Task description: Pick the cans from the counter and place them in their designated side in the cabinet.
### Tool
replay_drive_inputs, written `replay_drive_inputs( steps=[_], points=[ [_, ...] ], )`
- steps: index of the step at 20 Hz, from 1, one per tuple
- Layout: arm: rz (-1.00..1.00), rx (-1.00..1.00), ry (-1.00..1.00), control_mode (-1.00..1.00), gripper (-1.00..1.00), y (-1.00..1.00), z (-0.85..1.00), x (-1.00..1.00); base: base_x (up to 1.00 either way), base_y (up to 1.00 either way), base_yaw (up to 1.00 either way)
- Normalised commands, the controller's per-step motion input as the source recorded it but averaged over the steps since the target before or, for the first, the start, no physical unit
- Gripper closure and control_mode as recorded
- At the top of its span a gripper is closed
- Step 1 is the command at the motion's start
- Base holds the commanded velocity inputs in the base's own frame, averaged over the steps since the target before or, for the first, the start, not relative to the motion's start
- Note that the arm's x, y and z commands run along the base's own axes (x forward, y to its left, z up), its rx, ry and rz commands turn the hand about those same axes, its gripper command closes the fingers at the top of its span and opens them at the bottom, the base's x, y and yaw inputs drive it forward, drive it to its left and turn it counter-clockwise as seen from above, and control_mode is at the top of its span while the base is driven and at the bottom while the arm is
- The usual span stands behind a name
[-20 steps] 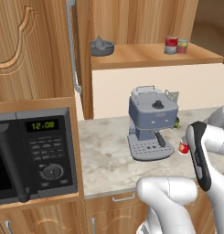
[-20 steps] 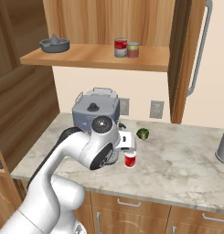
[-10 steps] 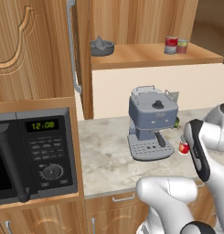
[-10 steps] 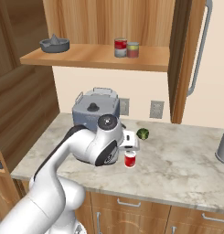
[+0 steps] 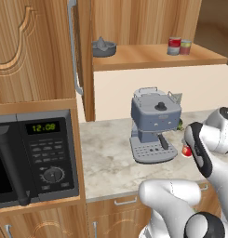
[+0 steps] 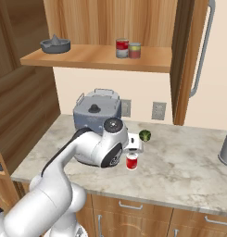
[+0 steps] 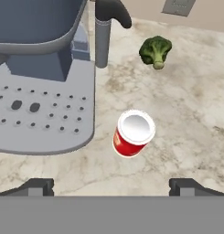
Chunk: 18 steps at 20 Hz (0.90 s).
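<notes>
The tool (image 7: 111, 185) has dropped closer over the bright red can (image 7: 133, 133) in the last second and now hangs above and just short of it, fingers spread wide and holding nothing. The can stands upright on the bench (image 6: 189, 169), just beside the coffee machine (image 5: 152, 123), with a broccoli floret (image 7: 155, 51) near it. Nothing on the bench has shifted. The darker red can (image 6: 122, 48) already sits on the cabinet (image 6: 147, 60) shelf beside a greenish-labelled can (image 6: 134, 50), so this looks like the final approach before closing on the remaining can.
</notes>
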Motion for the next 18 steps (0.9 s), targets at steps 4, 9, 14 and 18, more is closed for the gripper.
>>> replay_drive_inputs(
  steps=[4,9,14,18],
  points=[
    [0.0,0.0,0.02,-1.0,-1.0,-0.06,-0.16,0.14,0.0,0.0,0.0],
    [0.0,0.0,0.03,-1.0,-1.0,-0.09,-0.15,0.11,0.0,0.0,0.0],
    [0.0,0.0,0.04,-1.0,-1.0,-0.05,-0.15,0.18,0.0,0.0,0.0],
    [0.0,0.0,0.03,-1.0,-1.0,0.0,-0.14,0.23,0.0,0.0,0.0]
  ],
)
